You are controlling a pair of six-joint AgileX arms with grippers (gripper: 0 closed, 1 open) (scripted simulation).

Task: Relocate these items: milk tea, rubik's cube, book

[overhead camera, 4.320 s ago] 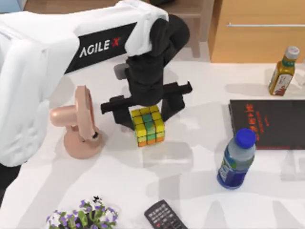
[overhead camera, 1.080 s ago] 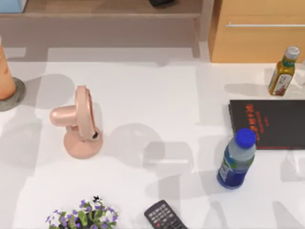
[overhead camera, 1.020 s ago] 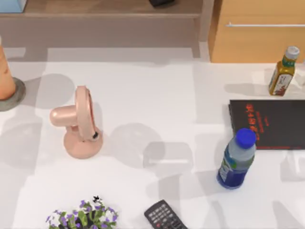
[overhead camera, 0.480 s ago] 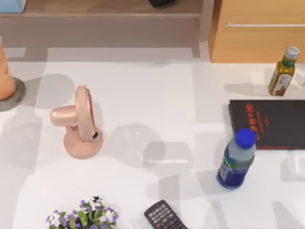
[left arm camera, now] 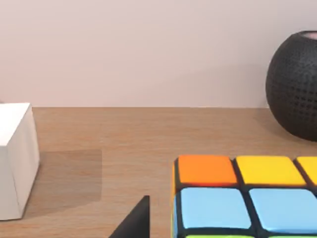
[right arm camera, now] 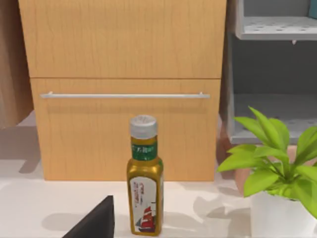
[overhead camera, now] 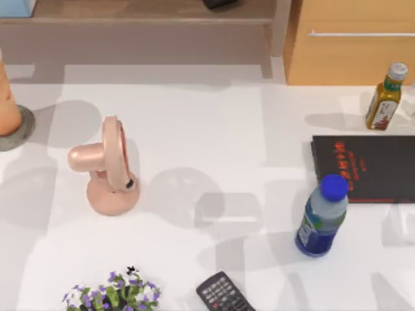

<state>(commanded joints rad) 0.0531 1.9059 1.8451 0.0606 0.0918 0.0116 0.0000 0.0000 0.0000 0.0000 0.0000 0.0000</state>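
as the rubik's cube [left arm camera: 245, 198] sits against the left gripper's dark finger [left arm camera: 133, 223] over a wooden shelf [left arm camera: 99, 144], near a black sphere [left arm camera: 294, 87], lower it flat before letting go; whether the fingers clamp it, i cannot tell.

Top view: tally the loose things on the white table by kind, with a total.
Bottles: 2, yellow-brown and blue-capped
Books: 1, black book
Fans: 1, pink fan
Remotes: 1, remote
Flower plants: 1, flowers
Cups: 1, milk tea at the left edge
Total: 7
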